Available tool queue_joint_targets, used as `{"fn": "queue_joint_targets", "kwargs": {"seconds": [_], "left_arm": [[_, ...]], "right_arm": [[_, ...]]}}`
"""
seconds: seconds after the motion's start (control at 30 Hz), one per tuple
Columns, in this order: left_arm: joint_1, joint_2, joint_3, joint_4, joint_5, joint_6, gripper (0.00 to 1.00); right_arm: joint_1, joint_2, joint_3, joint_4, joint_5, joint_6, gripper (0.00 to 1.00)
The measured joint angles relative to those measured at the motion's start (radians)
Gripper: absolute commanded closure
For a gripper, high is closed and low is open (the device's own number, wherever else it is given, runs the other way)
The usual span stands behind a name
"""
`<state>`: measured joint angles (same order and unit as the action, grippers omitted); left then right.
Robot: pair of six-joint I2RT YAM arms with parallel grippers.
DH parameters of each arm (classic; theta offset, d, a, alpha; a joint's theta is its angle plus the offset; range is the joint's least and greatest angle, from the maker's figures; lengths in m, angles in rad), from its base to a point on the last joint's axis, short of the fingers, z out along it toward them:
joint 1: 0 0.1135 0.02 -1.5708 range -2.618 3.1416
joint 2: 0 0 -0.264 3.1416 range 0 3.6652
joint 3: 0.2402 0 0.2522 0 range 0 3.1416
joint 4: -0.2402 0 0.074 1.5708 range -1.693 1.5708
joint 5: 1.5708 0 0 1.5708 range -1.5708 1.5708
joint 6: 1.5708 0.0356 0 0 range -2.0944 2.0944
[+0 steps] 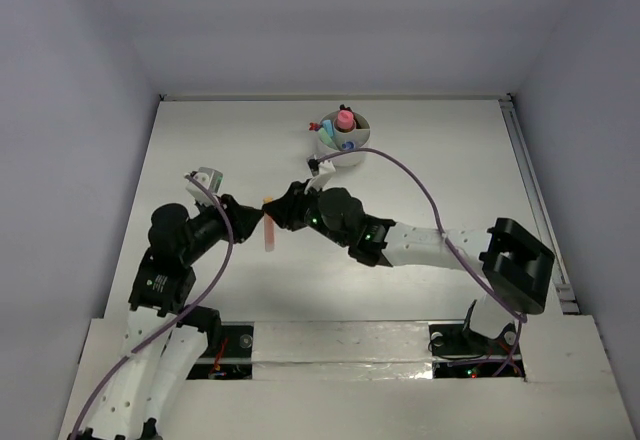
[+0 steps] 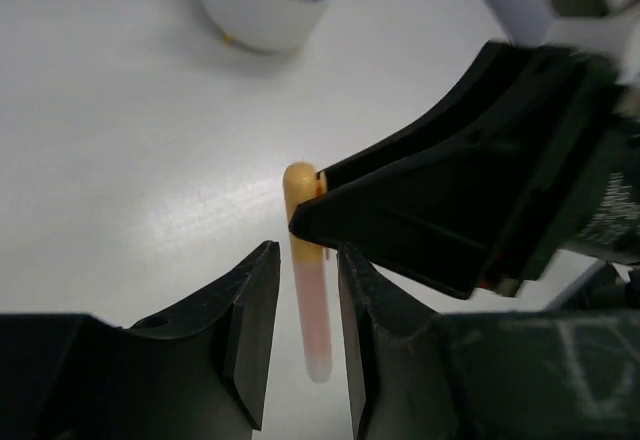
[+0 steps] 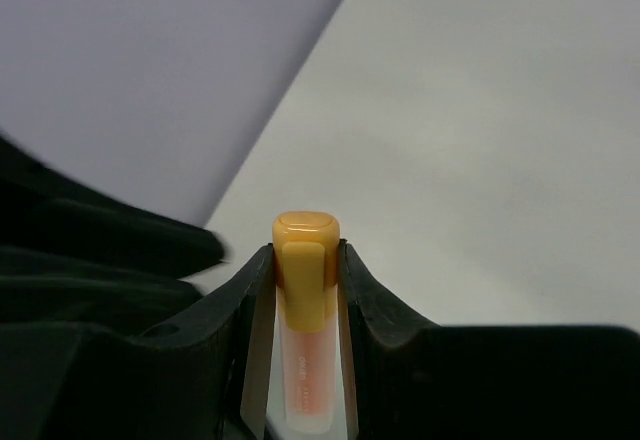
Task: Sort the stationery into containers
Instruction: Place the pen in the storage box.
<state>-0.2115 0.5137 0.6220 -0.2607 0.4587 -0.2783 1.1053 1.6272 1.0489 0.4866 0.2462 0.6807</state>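
Stationery in play is one orange marker (image 2: 310,310), held above the middle of the desk (image 1: 450,160) where the two arms meet. The right gripper (image 3: 305,260) comes in from the right and pinches the marker's cap end firmly between its fingers. The left gripper (image 2: 308,260) faces it from the left. Its jaws are slightly spread on either side of the pale barrel, with thin gaps showing, so I judge that the right arm carries the marker. The white cup (image 1: 330,150), already holding several pieces, sits farther back and a little to the right, nearer the right arm. The marker's long axis runs near-to-far, cap toward the cup.
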Motion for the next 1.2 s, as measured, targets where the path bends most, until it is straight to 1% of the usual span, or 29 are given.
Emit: {"fn": "queue_joint_targets", "kwargs": {"seconds": [0.03, 0.13, 0.17, 0.2, 0.27, 0.43, 0.47, 0.5, 0.6, 0.7, 0.87, 0.97, 1.2], "left_arm": [[0.003, -0.009, 0.000, 0.030, -0.007, -0.002, 0.72], [0.009, -0.035, 0.000, 0.092, -0.014, -0.006, 0.59], [0.009, -0.040, 0.000, 0.104, -0.016, -0.006, 0.55], [0.009, -0.042, 0.000, 0.113, -0.017, -0.006, 0.47], [0.008, -0.046, 0.000, 0.117, -0.019, -0.007, 0.39], [-0.003, -0.054, 0.000, 0.125, -0.023, -0.008, 0.33], [-0.008, -0.054, 0.000, 0.127, -0.023, -0.008, 0.03], [-0.011, -0.054, 0.000, 0.130, -0.023, -0.001, 0.01], [-0.022, -0.054, 0.000, 0.132, -0.026, -0.006, 0.01], [-0.024, -0.054, 0.000, 0.131, -0.035, -0.006, 0.01], [-0.032, -0.058, 0.000, 0.130, -0.055, -0.006, 0.01], [-0.036, -0.058, 0.000, 0.129, -0.069, -0.006, 0.01], [-0.036, -0.058, 0.000, 0.129, -0.078, -0.006, 0.01]], "right_arm": [[-0.013, 0.010, 0.003, -0.018, -0.010, -0.004, 1.00], [-0.064, 0.034, 0.033, -0.043, 0.009, -0.033, 1.00], [-0.083, 0.042, 0.055, -0.046, 0.019, -0.045, 1.00], [-0.106, 0.051, 0.081, -0.046, 0.030, -0.060, 1.00], [-0.153, 0.062, 0.133, -0.041, 0.054, -0.085, 1.00], [-0.286, 0.064, 0.183, 0.001, 0.091, -0.164, 1.00], [-0.312, 0.067, 0.184, 0.008, 0.095, -0.182, 1.00], [-0.337, 0.074, 0.187, 0.018, 0.098, -0.204, 1.00], [-0.410, 0.130, 0.217, 0.048, 0.100, -0.282, 1.00], [-0.447, 0.199, 0.248, 0.091, 0.106, -0.384, 1.00], [-0.445, 0.294, 0.290, 0.149, 0.111, -0.577, 1.00], [-0.442, 0.320, 0.299, 0.180, 0.114, -0.670, 1.00], [-0.437, 0.359, 0.331, 0.257, 0.126, -0.810, 1.00]]}}
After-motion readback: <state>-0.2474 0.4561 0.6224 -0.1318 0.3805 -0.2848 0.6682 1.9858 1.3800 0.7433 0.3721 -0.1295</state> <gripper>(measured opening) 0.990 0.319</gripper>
